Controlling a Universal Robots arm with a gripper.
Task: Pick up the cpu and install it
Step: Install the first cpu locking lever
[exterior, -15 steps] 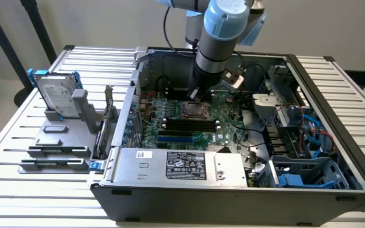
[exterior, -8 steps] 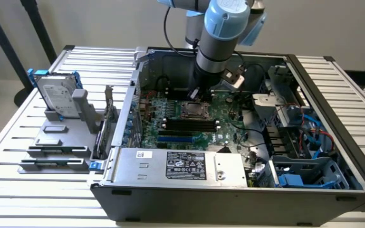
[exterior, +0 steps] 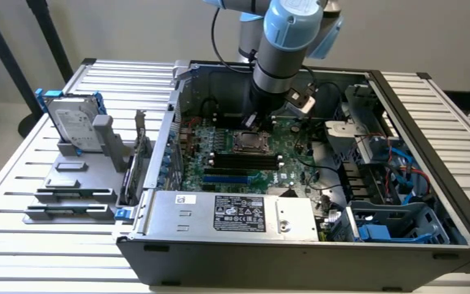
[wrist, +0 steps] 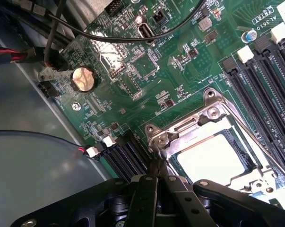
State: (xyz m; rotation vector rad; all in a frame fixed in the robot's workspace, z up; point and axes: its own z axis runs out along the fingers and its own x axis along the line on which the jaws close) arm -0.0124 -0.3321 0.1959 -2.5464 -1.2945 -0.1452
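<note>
The cpu (wrist: 211, 158) shows as a pale silver square lying flat inside the metal socket frame (wrist: 180, 127) on the green motherboard (wrist: 147, 61). My gripper (wrist: 155, 176) is shut, its black fingers pressed together with nothing visible between them. The tips sit at the socket frame's corner, just beside the cpu's edge. In the exterior view the arm reaches straight down into the open computer case, and the gripper (exterior: 254, 125) hovers right at the far edge of the socket (exterior: 249, 141).
Black memory slots (wrist: 267, 80) run beside the socket. Black cables (wrist: 109, 38) cross the board near a coin battery (wrist: 82, 79). Outside the case on the exterior view's left stands an upright silver drive (exterior: 73, 125) on a grey rack. A power supply (exterior: 235, 213) lines the case front.
</note>
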